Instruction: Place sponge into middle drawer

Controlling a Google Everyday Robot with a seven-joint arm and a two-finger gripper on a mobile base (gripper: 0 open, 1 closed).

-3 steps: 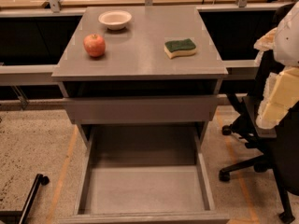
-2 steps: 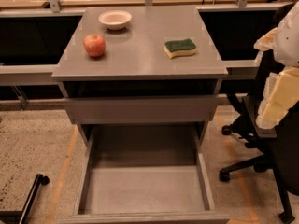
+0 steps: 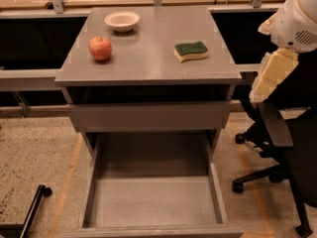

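The sponge (image 3: 191, 51) lies green side up on the right part of the grey surface (image 3: 148, 61), well apart from the red apple (image 3: 100, 48) at the left and the white bowl (image 3: 122, 21) at the back left. Below, under a shut drawer front (image 3: 148, 116), the middle drawer (image 3: 153, 202) stands pulled out toward the near edge, its floor bare. The hand (image 3: 270, 78) hangs off the surface's right side above a black chair (image 3: 282, 148), touching nothing, and it is wide open.

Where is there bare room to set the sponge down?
The middle drawer has a bare floor, wall to wall. On the cabinet top, the front strip and the gap between apple and sponge are free; bowl and apple crowd the back left. The gripper hangs beyond the right edge.
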